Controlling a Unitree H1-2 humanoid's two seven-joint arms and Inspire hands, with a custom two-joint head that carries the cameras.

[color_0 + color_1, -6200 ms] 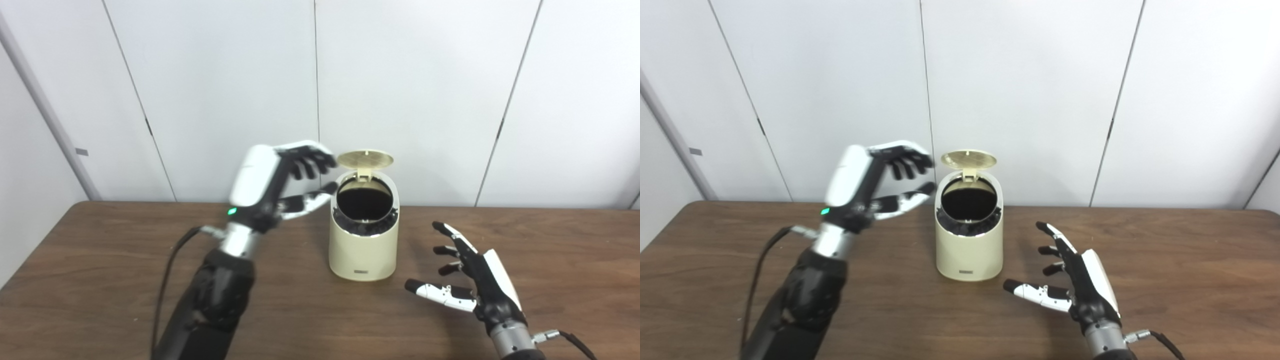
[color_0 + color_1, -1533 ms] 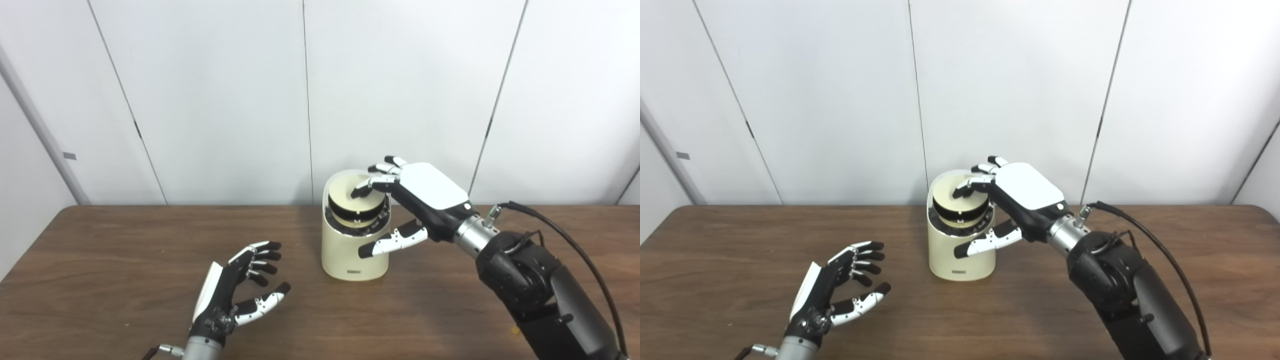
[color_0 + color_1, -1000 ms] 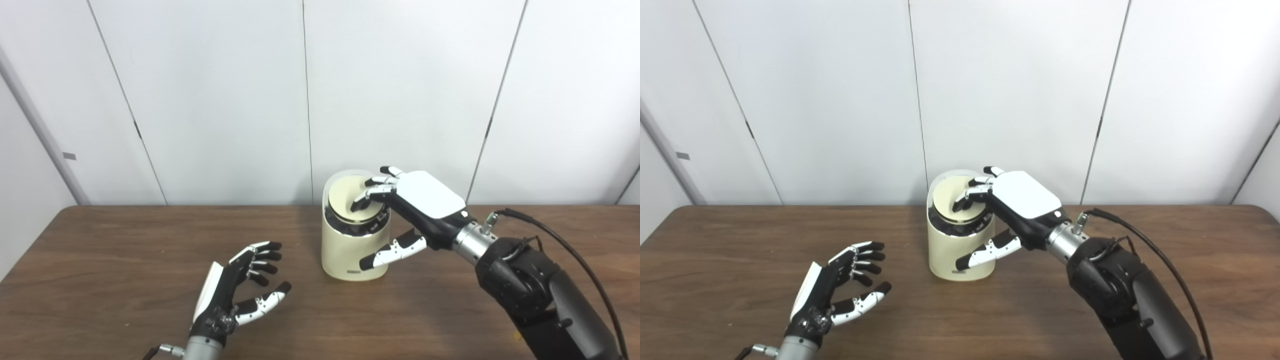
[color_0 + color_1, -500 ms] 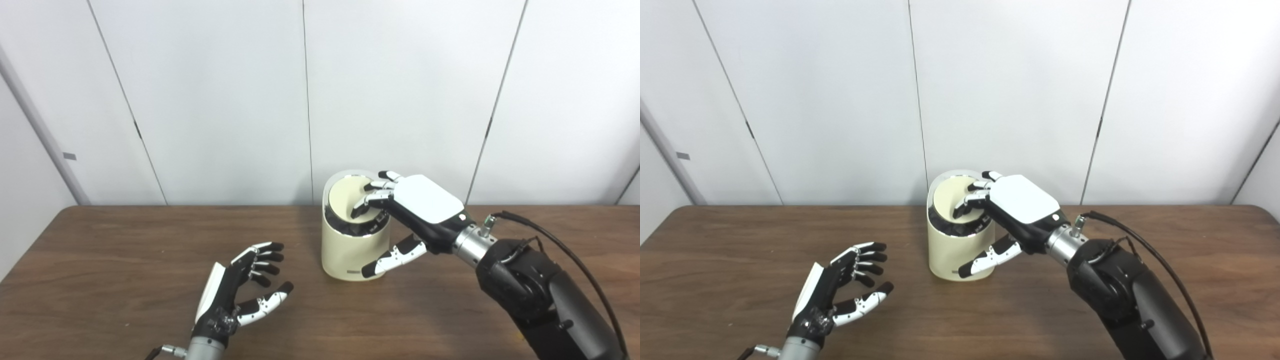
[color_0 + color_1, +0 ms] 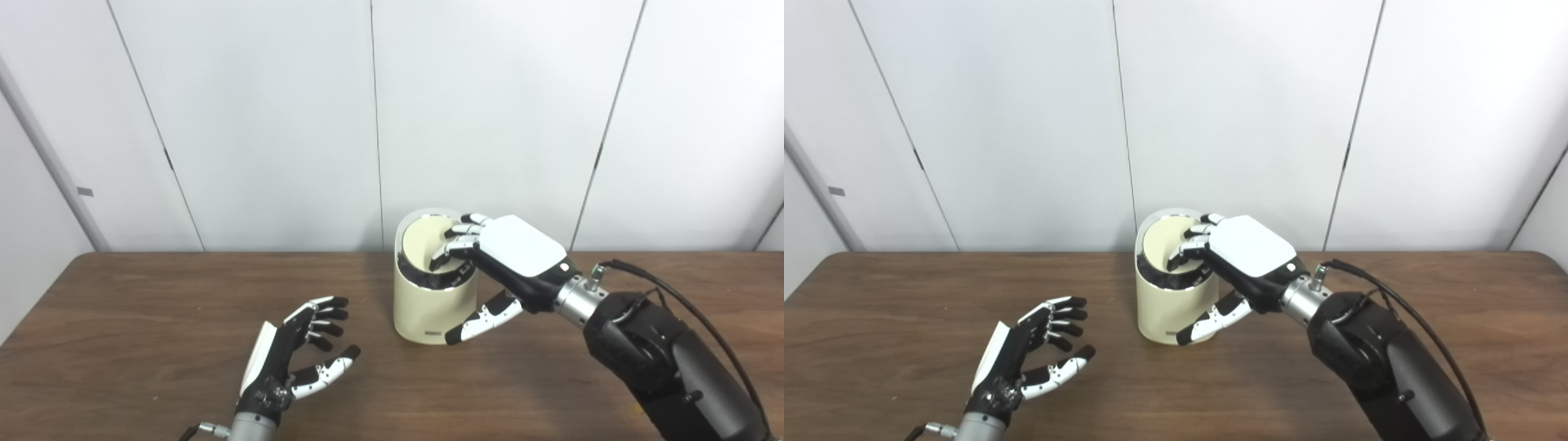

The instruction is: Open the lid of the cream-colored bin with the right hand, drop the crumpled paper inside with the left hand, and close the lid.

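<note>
The cream-colored bin [image 5: 429,306] stands on the brown table [image 5: 122,318] at mid-depth. Its round lid [image 5: 422,245] lies down in the bin's sloped top. My right hand [image 5: 496,260] rests over the bin from the right, fingers apart and curled, their tips pressing on the lid, thumb hanging down by the bin's front right side. My left hand [image 5: 294,361] hovers near the table's front left of the bin, open, palm turned right, holding nothing. No crumpled paper shows anywhere in either view.
White wall panels [image 5: 275,122] rise right behind the table's far edge. A black cable [image 5: 692,312] runs along my right forearm. Bare wood lies to the left and right of the bin.
Over the last seconds my right hand has pushed the lid down from tilted to seated in the bin's top, sinking slightly with it. The left hand has stayed low and open.
</note>
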